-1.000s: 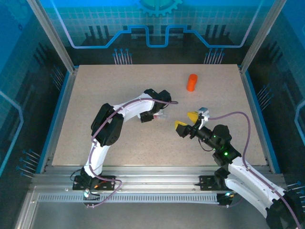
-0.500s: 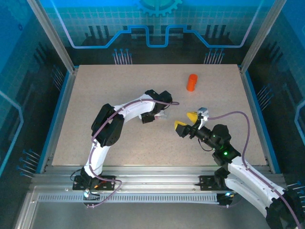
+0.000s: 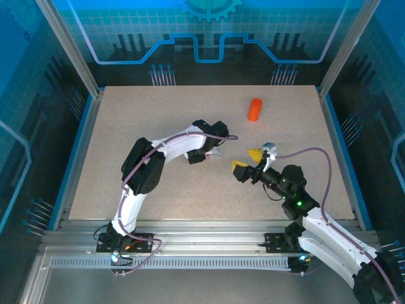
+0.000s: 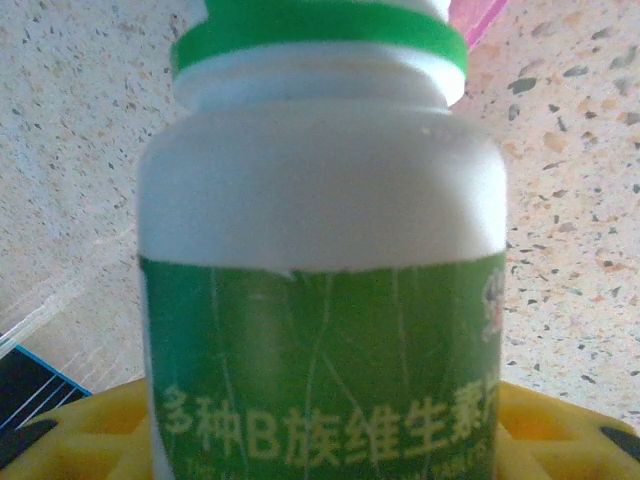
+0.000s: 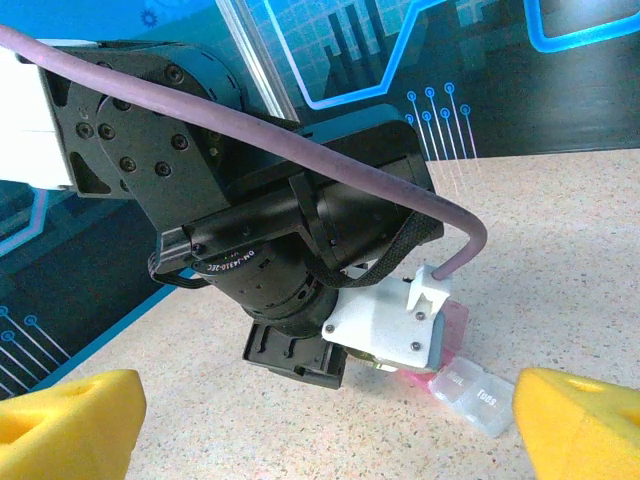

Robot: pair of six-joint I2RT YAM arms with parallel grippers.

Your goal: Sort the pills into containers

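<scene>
A white pill bottle (image 4: 320, 200) with a green label and a green neck ring stands between the yellow fingers (image 4: 80, 430) of my left gripper (image 4: 320, 445), which is shut on it. Just right of the bottle lies the pill box (image 5: 470, 385); its pink compartment (image 4: 478, 14) is partly hidden under the left wrist, and its colourless compartment (image 5: 482, 398) lies in the open. From above, the box (image 3: 216, 153) peeks out beside the left gripper (image 3: 204, 154). My right gripper (image 3: 247, 162) hangs open a little right of the box, its jaws (image 5: 325, 425) wide apart and empty.
An orange bottle (image 3: 254, 109) stands upright at the back of the speckled table (image 3: 139, 120), right of centre. The left arm's wrist (image 5: 280, 240) is close in front of the right gripper. Blue-lit walls and metal rails enclose the table.
</scene>
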